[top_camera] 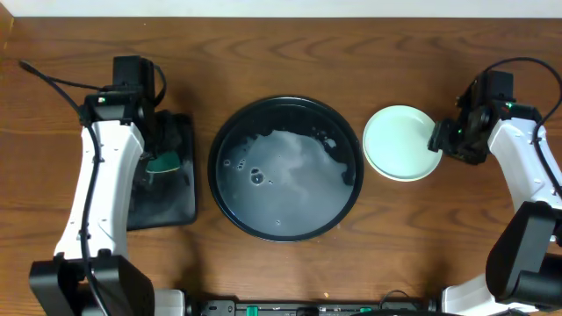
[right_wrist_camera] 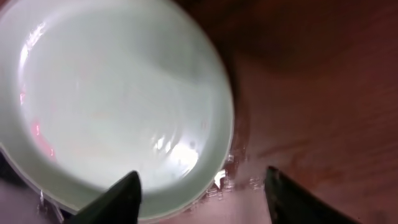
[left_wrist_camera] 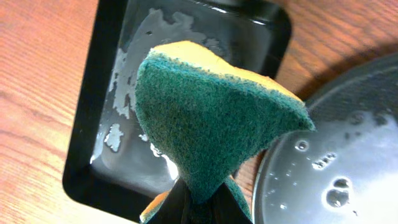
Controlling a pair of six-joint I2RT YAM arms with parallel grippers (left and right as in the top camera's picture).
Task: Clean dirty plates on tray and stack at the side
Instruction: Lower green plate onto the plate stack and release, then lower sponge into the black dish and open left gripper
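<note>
The large round black tray (top_camera: 285,167) sits mid-table, wet with soapy water and holding no plates; its rim also shows in the left wrist view (left_wrist_camera: 348,155). A stack of pale turquoise plates (top_camera: 401,143) lies on the wood to the tray's right; how many plates it holds I cannot tell. My right gripper (top_camera: 439,136) is open over the stack's right edge, its fingers (right_wrist_camera: 202,186) apart above the top plate's rim (right_wrist_camera: 118,106). My left gripper (top_camera: 162,158) is shut on a green and yellow sponge (left_wrist_camera: 211,118) above the rectangular tray. The yellow plate is hidden.
A smaller rectangular black tray (top_camera: 180,180) with soapy streaks lies left of the round tray, also in the left wrist view (left_wrist_camera: 124,81). Water droplets wet the wood beside the plate stack (right_wrist_camera: 242,177). Black cables run at the far left (top_camera: 53,79) and far right.
</note>
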